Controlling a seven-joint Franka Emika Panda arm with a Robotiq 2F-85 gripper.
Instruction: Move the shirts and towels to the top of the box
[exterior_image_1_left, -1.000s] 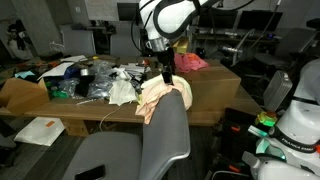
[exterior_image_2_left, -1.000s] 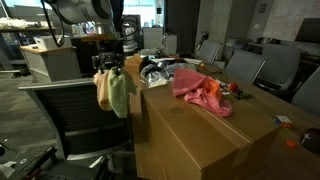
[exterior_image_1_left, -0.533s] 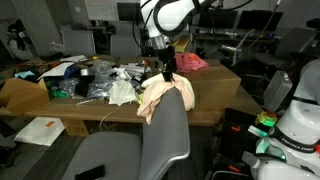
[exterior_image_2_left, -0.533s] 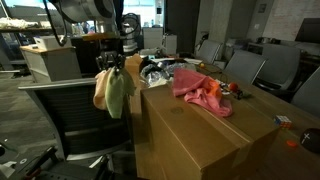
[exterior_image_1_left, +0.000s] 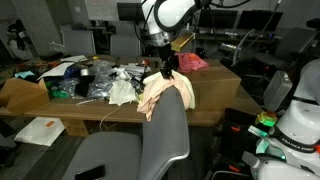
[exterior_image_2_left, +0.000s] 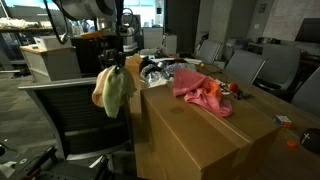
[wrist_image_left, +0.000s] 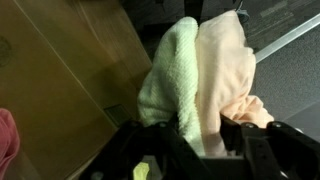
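Observation:
My gripper (exterior_image_1_left: 168, 71) (exterior_image_2_left: 117, 60) (wrist_image_left: 190, 140) is shut on a bundle of cloth: a pale green towel (wrist_image_left: 170, 75) (exterior_image_2_left: 120, 92) and a peach shirt (wrist_image_left: 228, 70) (exterior_image_1_left: 160, 95) (exterior_image_2_left: 101, 88). The bundle hangs from the jaws beside the edge of the large brown box (exterior_image_2_left: 210, 135) (exterior_image_1_left: 200, 95) and over the grey chair back (exterior_image_1_left: 168, 130). A pink-red cloth (exterior_image_2_left: 202, 92) (exterior_image_1_left: 192, 62) lies on top of the box. A white cloth (exterior_image_1_left: 122, 90) lies on the cluttered table.
A cluttered table (exterior_image_1_left: 70, 80) with bags and papers stands beside the box. Grey office chairs (exterior_image_2_left: 70, 115) surround the box. A white robot body (exterior_image_1_left: 300, 120) is at one side. A small orange item (exterior_image_2_left: 292, 141) lies on the box.
The jaws have shut on the towel and shirt, and the bundle still hangs over the chair back.

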